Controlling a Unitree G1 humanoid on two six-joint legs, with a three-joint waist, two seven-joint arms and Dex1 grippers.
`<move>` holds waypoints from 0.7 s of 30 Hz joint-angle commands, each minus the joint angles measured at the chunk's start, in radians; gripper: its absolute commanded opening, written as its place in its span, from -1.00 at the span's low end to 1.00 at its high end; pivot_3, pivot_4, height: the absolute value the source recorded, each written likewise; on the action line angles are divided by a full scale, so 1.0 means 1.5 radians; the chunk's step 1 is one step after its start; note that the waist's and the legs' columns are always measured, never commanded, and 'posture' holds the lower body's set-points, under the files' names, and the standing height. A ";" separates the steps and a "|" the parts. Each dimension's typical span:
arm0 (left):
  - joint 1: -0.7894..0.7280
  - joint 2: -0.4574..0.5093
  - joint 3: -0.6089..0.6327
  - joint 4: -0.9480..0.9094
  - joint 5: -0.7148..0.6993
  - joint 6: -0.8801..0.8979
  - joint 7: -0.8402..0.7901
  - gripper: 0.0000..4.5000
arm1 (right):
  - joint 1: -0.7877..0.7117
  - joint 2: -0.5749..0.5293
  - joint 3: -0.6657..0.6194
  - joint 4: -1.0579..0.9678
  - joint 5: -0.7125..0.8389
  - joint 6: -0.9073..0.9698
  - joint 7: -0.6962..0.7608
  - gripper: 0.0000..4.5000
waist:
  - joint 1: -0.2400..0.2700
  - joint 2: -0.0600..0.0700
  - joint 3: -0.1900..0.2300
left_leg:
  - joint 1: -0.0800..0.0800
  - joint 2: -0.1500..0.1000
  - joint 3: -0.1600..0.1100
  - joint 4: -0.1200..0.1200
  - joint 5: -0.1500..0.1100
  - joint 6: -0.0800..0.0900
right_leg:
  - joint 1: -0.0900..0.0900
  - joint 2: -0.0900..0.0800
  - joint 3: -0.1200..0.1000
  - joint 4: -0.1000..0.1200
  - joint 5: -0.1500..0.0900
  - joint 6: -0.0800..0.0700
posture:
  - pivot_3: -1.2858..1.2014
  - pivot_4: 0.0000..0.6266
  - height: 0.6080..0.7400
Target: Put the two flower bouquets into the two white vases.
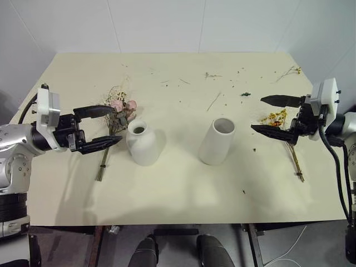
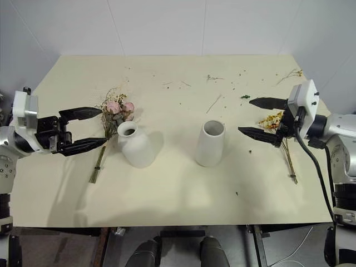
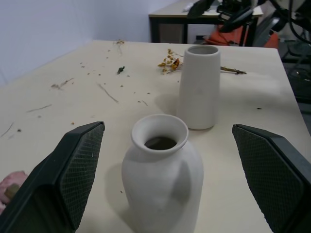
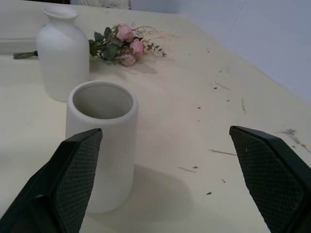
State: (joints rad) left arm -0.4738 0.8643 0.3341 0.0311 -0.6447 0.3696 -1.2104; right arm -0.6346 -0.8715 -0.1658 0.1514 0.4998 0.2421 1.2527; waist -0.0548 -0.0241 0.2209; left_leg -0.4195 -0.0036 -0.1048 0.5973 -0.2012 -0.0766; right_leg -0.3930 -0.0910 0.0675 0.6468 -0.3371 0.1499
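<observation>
I have both arms raised over the table (image 1: 183,194), each pointing inward toward the middle. The left gripper (image 1: 100,127) stands wide open with nothing between its fingers; it hovers just beside the rose bunch (image 1: 118,114), which lies flat on the table with its stems running toward the near edge. Right next to that bunch stands the round narrow-necked vase (image 1: 142,143), upright and empty. The taller cylinder vase (image 1: 218,141) stands upright near the centre, apart from the first, also empty. The right gripper (image 1: 273,114) is likewise spread wide and holds nothing. Beneath and behind it the small bunch of yellow-orange dried flowers (image 1: 276,118) lies on the table, its thin stems trailing toward the near edge. Loose twigs and crumbs (image 1: 214,101) are scattered across the far half.
</observation>
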 commanded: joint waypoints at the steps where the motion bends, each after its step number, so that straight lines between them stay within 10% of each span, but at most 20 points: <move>1: 0.004 0.016 0.030 -0.027 -0.014 0.000 0.008 1.00 | -0.041 0.010 0.002 0.003 0.001 -0.016 0.011 0.97 | 0.000 0.000 0.000 | 0.000 0.000 0.000 0.000 0.000 0.000 | 0.000 0.000 0.000 0.000 0.000 0.000 | 0.03 -0.52 1.00; 9: 0.036 0.068 0.008 -0.047 0.051 0.056 0.081 1.00 | -0.065 0.026 0.013 -0.004 0.003 -0.014 0.023 0.97 | 0.001 0.000 0.000 | 0.000 0.000 0.000 0.000 0.000 0.000 | 0.000 0.000 0.000 0.000 0.000 0.000 | 0.03 -0.52 1.00; 21: -0.094 0.097 -0.141 -0.076 0.155 0.521 0.374 1.00 | -0.083 0.046 0.021 -0.049 0.018 0.000 0.045 0.97 | 0.001 0.000 0.000 | -0.001 0.000 0.000 0.000 0.000 0.000 | -0.001 0.000 0.000 0.001 0.000 0.000 | 0.03 -0.52 1.00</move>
State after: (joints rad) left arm -0.5906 1.0135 0.1481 -0.0394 -0.4283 1.0564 -0.6988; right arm -0.7427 -0.7843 -0.1140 0.1182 0.5029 0.2427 1.3036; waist -0.0530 -0.0242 0.2210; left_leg -0.4203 -0.0039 -0.1054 0.5969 -0.2013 -0.0765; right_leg -0.3942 -0.0908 0.0674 0.6478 -0.3371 0.1500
